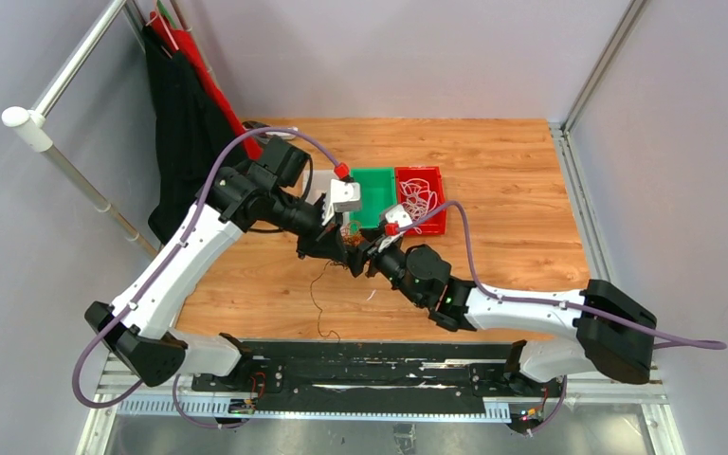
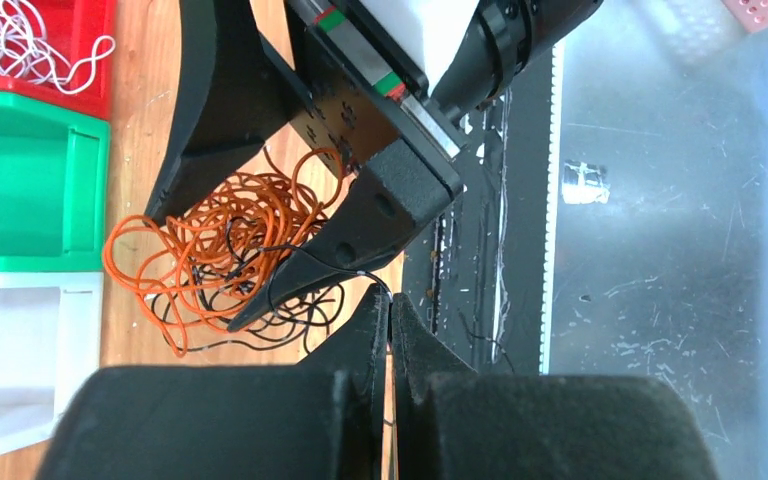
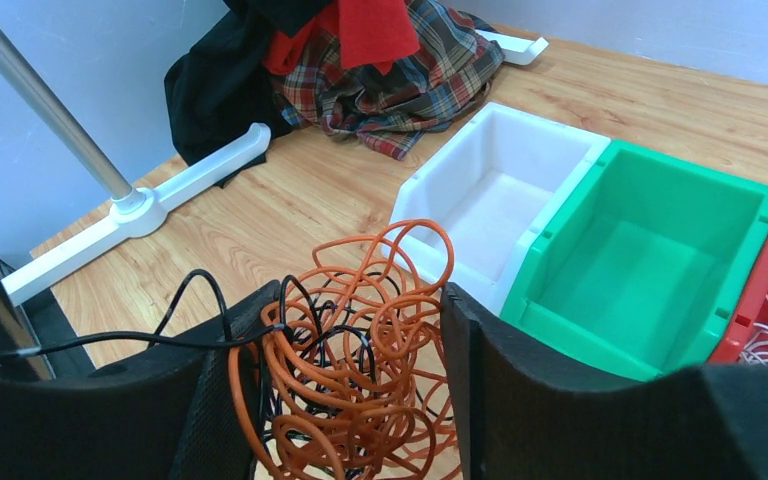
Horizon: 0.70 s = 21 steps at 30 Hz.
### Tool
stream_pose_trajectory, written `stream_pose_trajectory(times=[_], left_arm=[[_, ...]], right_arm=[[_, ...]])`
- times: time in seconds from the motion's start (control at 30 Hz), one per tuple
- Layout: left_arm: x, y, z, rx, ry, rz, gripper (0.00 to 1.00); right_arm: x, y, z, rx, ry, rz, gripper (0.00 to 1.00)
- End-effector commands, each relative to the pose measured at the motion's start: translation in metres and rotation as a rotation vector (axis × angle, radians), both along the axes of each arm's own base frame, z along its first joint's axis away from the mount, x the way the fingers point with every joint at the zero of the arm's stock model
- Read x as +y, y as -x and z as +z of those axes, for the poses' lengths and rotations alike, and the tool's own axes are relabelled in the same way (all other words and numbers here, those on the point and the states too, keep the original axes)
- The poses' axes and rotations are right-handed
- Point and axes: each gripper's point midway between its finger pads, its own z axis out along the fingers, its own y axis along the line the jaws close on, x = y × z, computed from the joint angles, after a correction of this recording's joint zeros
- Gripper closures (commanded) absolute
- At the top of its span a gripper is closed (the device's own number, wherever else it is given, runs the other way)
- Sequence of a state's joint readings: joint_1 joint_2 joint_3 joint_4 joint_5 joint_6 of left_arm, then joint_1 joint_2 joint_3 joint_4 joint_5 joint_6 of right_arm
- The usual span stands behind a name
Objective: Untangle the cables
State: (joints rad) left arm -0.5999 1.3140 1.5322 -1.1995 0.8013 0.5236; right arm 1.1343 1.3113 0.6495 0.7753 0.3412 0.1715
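An orange and black tangle of cables (image 3: 360, 360) fills the gap between the wide-set fingers of my right gripper (image 3: 355, 300), which is shut loosely on it above the wooden table (image 1: 493, 161). In the left wrist view the same tangle (image 2: 210, 250) bulges out past the right gripper's fingers. One black strand (image 3: 110, 338) curves slackly from the bunch to my left gripper (image 2: 390, 300), which is shut on it. Both grippers meet mid-table, left (image 1: 346, 258) and right (image 1: 368, 248). White cables (image 1: 420, 199) lie in the red bin (image 1: 436, 175).
A green bin (image 1: 372, 194) and a white bin (image 3: 500, 190) stand beside the red one, just behind the grippers. Clothes (image 3: 380, 60) are piled at the back left by a white rack pole (image 3: 60, 130). A thin black strand (image 1: 320, 303) trails down to the table.
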Motion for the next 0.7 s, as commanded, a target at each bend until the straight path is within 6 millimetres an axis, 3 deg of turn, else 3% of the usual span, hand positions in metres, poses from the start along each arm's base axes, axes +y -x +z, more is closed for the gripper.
stream_pose_trajectory(times=[0.0, 0.13, 0.27, 0.53, 0.67], left_arm=[[-0.004, 0.016, 0.017, 0.042, 0.040, -0.052, 0.99], [-0.004, 0.014, 0.035, -0.007, 0.059, -0.044, 0.99], [-0.004, 0.010, 0.061, -0.077, 0.095, -0.025, 0.99], [0.001, -0.007, 0.106, -0.274, 0.133, 0.021, 1.00], [0.002, -0.016, 0.139, -0.384, 0.170, 0.055, 1.00]], right_arm=[[-0.002, -0.001, -0.010, 0.002, -0.011, -0.026, 0.46], [-0.016, -0.002, -0.031, 0.032, 0.030, -0.060, 0.61], [-0.040, -0.001, -0.062, 0.078, 0.065, -0.103, 0.68], [-0.076, 0.008, -0.113, 0.164, 0.117, -0.166, 0.67], [-0.088, 0.015, -0.134, 0.199, 0.145, -0.171, 0.65]])
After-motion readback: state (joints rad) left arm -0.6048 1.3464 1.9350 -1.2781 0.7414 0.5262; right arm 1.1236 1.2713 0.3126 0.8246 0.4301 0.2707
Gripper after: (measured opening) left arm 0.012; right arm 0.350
